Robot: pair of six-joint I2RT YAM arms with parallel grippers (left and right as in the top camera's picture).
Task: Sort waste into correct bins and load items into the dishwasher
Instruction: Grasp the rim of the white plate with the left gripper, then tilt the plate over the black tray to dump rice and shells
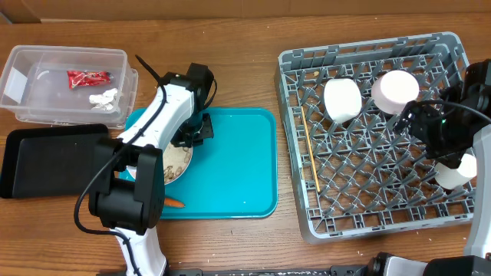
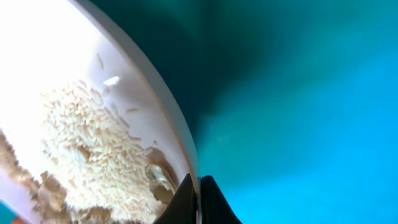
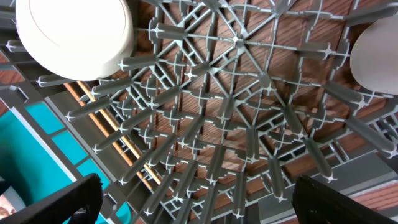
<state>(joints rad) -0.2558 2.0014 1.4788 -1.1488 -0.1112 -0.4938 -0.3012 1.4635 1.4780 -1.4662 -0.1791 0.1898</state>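
My left gripper [image 1: 186, 142] is shut on the rim of the flat white plate [image 1: 176, 163] on the teal tray; the left wrist view shows the jaws [image 2: 199, 200] pinching the rim, with beige-white rice scraps [image 2: 93, 149] on the plate. A small orange carrot [image 1: 175, 204] lies at the tray's front edge. The clear tub [image 1: 69, 50] holds the red wrapper [image 1: 88, 77] and white tissue [image 1: 105, 97]. The black tray [image 1: 46, 157] lies in front of it. My right gripper [image 1: 414, 121] hangs open and empty [image 3: 199, 205] over the grey dish rack [image 1: 368, 215], which holds three white cups [image 1: 341, 100] and the chopsticks [image 1: 309, 149].
The teal serving tray [image 1: 238, 169] sits mid-table between the bins and the rack. The right wrist view shows upright rack pegs [image 3: 242, 130], a white cup [image 3: 74, 34] at upper left, another [image 3: 376, 50] at upper right, and the chopsticks [image 3: 112, 127] on the rack floor.
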